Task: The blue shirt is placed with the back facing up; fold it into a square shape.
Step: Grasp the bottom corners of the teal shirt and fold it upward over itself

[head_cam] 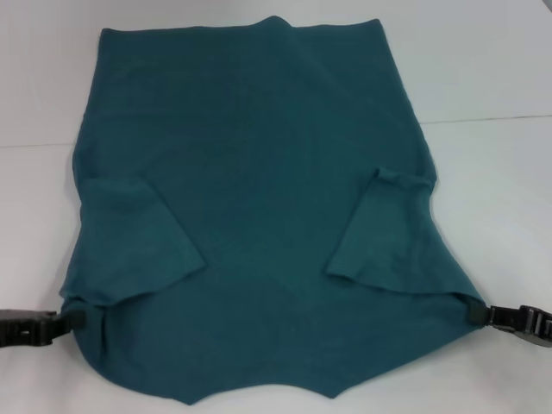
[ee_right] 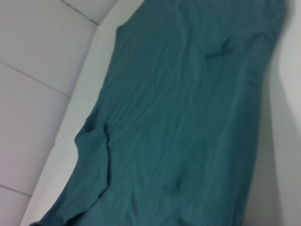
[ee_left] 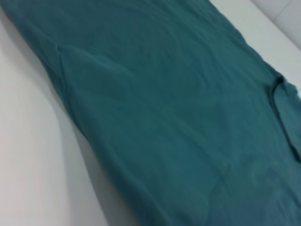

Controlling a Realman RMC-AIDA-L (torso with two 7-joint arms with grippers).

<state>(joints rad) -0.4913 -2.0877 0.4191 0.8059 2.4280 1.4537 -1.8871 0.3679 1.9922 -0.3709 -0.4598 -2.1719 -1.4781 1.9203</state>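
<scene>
Blue shirt (head_cam: 259, 198) spread plain side up across the white table (head_cam: 492, 172), filling most of the head view, both short sleeves folded inward onto the body. Left sleeve (head_cam: 138, 237) lying flat and angled toward the middle, right sleeve (head_cam: 379, 228) doing the same from the other side, a wide strip of bare fabric between them. Near edge pulled taut between two corners, sagging to two points toward the bottom. Left gripper (head_cam: 73, 319) low at the near left corner, jaws pinching the cloth where it bunches into a small knot. Right gripper (head_cam: 477, 314) mirrored at the near right corner, jaws clamped on the stretched tip of fabric. Far edge lying against the back of the table, slightly humped in the centre. Both wrist views filled with teal cloth, soft creases running along it, pale table beside it.
</scene>
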